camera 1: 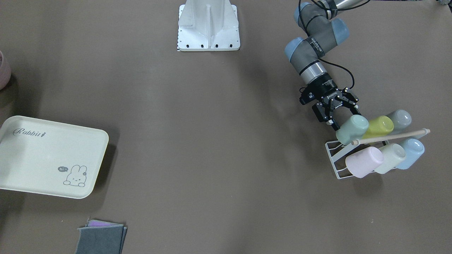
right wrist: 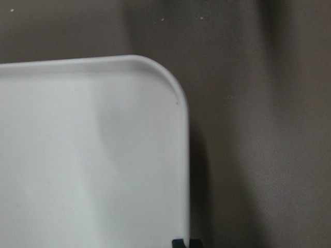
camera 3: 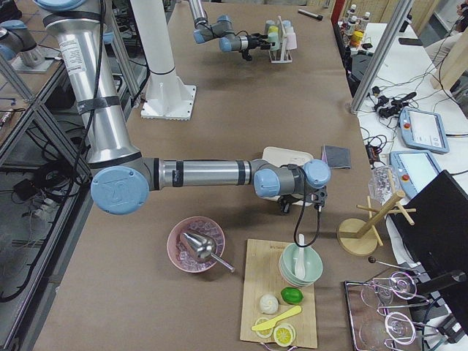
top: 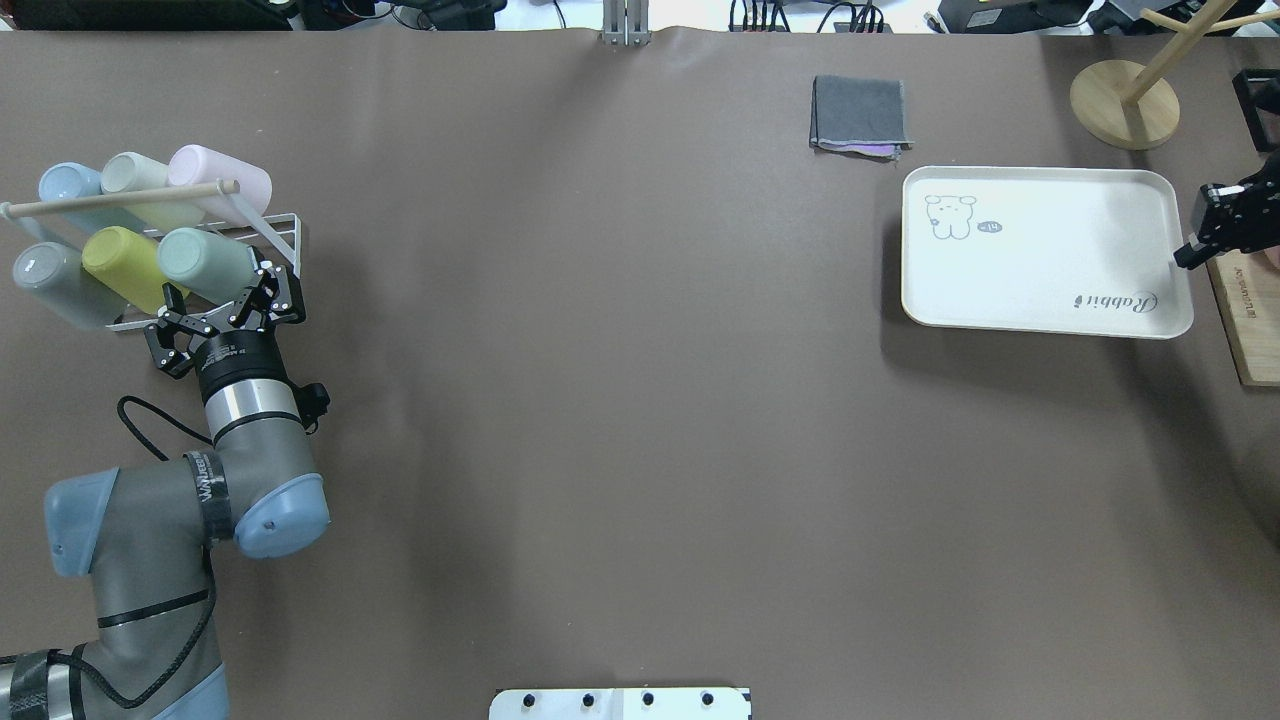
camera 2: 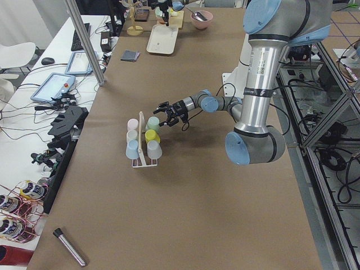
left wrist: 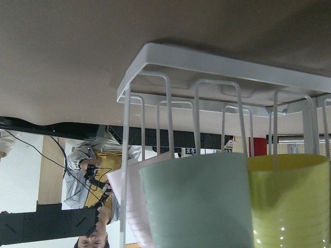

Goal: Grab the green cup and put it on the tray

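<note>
The green cup (camera 1: pixel 353 128) lies tilted on a white wire rack (camera 1: pixel 337 169), beside a lime cup (camera 1: pixel 380 127). In the overhead view the green cup (top: pixel 205 262) is the rack's nearest one to the table's middle. My left gripper (camera 1: pixel 346 120) (top: pixel 222 287) is open, its fingers on either side of the cup's near end. The left wrist view shows the green cup (left wrist: pixel 196 201) close up. The cream tray (top: pixel 1050 280) (camera 1: pixel 35 158) lies far across the table. My right gripper (top: pixel 1185 258) is shut on the tray's edge (right wrist: pixel 183 155).
The rack also holds grey (top: pixel 50 275), blue (top: pixel 65 185), pale whitish-green (top: pixel 135 180) and pink (top: pixel 225 178) cups under a wooden rod (top: pixel 120 198). A folded grey cloth (top: pixel 860 112), a wooden stand (top: pixel 1125 100) and a cutting board (top: pixel 1250 320) sit near the tray.
</note>
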Robot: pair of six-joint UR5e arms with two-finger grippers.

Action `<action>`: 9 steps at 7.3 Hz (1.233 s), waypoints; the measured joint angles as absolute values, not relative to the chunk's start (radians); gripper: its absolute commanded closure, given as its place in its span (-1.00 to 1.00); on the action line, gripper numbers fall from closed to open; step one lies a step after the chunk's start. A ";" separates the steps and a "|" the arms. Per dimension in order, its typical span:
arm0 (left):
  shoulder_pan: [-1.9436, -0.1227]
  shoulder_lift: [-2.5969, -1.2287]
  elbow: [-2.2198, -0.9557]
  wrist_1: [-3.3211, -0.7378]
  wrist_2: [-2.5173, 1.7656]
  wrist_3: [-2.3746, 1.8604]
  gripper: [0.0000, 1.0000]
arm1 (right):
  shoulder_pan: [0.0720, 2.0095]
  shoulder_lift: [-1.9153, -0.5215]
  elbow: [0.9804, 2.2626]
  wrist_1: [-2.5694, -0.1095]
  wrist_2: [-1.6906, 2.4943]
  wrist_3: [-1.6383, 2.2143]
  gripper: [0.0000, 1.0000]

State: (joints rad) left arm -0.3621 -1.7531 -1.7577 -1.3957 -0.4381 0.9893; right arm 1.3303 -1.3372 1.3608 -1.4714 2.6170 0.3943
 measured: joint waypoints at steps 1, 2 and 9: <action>-0.362 -1.753 -1.743 -1.396 -0.438 0.978 -0.97 | 1.333 -1.333 1.377 -1.473 2.639 0.396 1.00; -0.361 -1.752 -1.732 -1.396 -0.437 0.969 -0.97 | 1.323 -1.318 1.389 -1.475 2.654 0.401 1.00; -0.350 -1.779 -1.665 -1.396 -0.384 0.947 -0.97 | 0.965 -1.120 1.605 -1.458 2.527 0.774 1.00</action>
